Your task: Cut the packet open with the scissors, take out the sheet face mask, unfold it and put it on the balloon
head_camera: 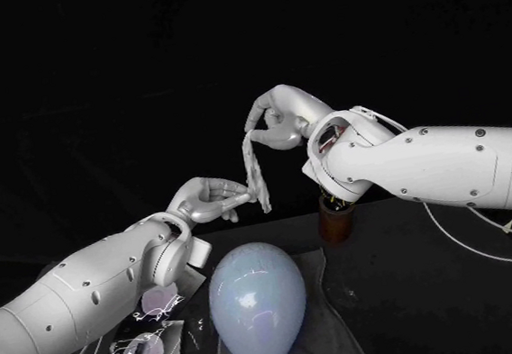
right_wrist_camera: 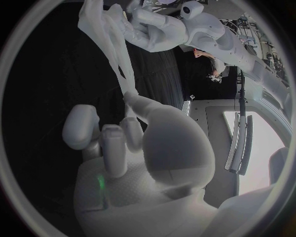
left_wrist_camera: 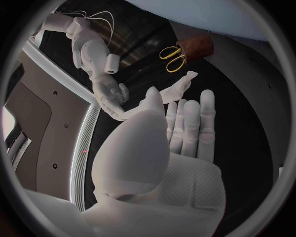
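Observation:
The white sheet mask hangs as a folded strip between my two hands above the table. My right hand pinches its upper end. Lower down, my left hand is at it with thumb and fingers still apart, and a short tail dangles below. The pale blue balloon lies on a dark cloth in front of me, beneath the hands. In the left wrist view the mask runs from my left hand to my right hand. In the right wrist view the mask stretches from my right hand to my left hand.
The cut packet lies at the front left beside the balloon. A brown holder stands behind the balloon under my right arm. The yellow-handled scissors stick out of the holder. Cables trail from my right arm.

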Available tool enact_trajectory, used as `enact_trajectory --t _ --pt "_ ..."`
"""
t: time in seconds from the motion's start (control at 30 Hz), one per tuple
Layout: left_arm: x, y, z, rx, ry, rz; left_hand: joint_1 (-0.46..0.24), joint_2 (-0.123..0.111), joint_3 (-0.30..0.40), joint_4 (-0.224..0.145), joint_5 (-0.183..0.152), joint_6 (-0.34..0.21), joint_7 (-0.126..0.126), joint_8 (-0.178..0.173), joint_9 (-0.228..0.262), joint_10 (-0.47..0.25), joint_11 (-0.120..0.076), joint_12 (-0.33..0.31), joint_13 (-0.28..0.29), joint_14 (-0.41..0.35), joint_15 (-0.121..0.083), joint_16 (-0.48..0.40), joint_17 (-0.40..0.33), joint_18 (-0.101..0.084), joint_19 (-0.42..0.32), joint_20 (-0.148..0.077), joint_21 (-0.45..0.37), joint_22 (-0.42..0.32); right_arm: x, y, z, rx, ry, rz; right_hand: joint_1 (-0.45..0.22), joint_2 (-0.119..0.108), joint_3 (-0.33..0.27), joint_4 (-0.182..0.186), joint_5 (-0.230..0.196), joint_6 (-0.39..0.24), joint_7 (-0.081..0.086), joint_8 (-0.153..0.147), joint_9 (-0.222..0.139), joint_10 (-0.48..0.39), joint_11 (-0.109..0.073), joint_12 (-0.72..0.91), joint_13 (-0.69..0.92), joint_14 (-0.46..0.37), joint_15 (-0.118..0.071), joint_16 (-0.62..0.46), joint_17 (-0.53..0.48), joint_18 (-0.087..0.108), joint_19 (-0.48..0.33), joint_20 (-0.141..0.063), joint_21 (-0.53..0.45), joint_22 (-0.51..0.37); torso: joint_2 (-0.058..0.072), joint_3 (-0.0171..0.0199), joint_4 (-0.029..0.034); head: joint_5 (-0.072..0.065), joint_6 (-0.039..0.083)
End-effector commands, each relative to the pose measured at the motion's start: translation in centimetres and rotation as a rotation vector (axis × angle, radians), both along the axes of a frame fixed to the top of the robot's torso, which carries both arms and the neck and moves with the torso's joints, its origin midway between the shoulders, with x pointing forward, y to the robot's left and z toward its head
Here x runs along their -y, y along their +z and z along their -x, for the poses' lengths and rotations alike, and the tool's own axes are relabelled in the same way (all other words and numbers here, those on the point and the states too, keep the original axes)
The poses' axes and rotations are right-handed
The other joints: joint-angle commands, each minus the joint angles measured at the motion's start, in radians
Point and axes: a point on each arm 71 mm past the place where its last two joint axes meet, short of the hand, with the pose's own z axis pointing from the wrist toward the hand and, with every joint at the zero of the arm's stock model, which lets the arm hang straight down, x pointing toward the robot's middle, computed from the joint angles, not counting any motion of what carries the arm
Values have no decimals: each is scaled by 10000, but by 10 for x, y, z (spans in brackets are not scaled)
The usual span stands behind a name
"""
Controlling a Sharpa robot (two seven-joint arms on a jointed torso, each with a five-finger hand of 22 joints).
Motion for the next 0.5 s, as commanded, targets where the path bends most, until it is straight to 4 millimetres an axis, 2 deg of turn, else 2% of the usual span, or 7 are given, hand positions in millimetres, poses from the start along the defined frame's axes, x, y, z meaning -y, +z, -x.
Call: enact_trajectory --t 0.03,0.3,0.5 --pt "4 1 1 -68 -161 314 -92 84 -174 9 15 -50 79 50 -2 -156 19 155 70 -33 -44 65 16 117 -2 -68 49 31 -1 0 0 11 70 -51 -89 -41 63 -18 28 55 16 28 10 59 -14 66 17 832 -98 51 1858 -62 32 0 -31 1390 -11 5 -5 16 5" --pt "2 1 0 -127 46 255 -294 148 -460 19 15 -202 171 114 -29 -363 58 414 197 -11 -16 129 13 118 12 -56 85 80 -1 0 1 -27 114 -137 -89 -41 63 -18 28 55 16 28 10 59 -14 66 17 832 -98 51 1858 -62 32 0 -31 1390 -7 2 -3 -13 16" --pt "0 -1 -2 -234 261 12 -400 132 -695 18 13 -516 262 119 -71 -633 119 696 334 5 31 179 4 113 32 -32 120 124 -1 0 3 15 160 -268 -92 -41 83 -23 28 55 21 25 9 56 -11 59 10 837 -96 55 1876 -63 36 -1 -31 1390 -6 -2 -3 -10 32"
